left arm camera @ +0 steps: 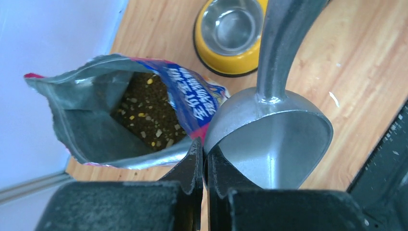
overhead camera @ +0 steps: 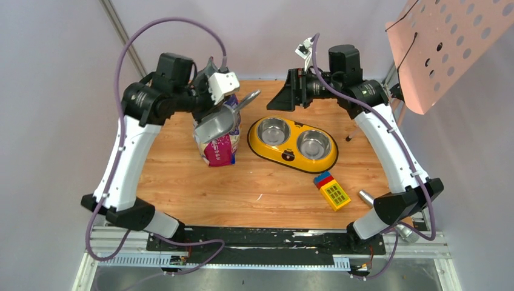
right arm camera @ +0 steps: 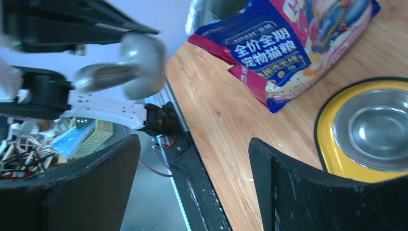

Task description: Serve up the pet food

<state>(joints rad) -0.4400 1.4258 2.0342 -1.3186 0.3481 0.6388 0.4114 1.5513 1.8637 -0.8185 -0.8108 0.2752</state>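
Left pincer [left arm camera: 204, 156] holds scoop [left arm camera: 274, 130] above bagged pet food [left arm camera: 144, 113].

Kibble [left arm camera: 146, 113] in bag [overhead camera: 219, 147], scoop [overhead camera: 219, 123] above bag, feeder [overhead camera: 293, 148] right of bag, toy block [overhead camera: 331, 190] before feeder's right end

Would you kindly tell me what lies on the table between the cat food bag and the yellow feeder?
Nothing: only a strip of bare table separates the bag from the feeder, as the right wrist view shows.
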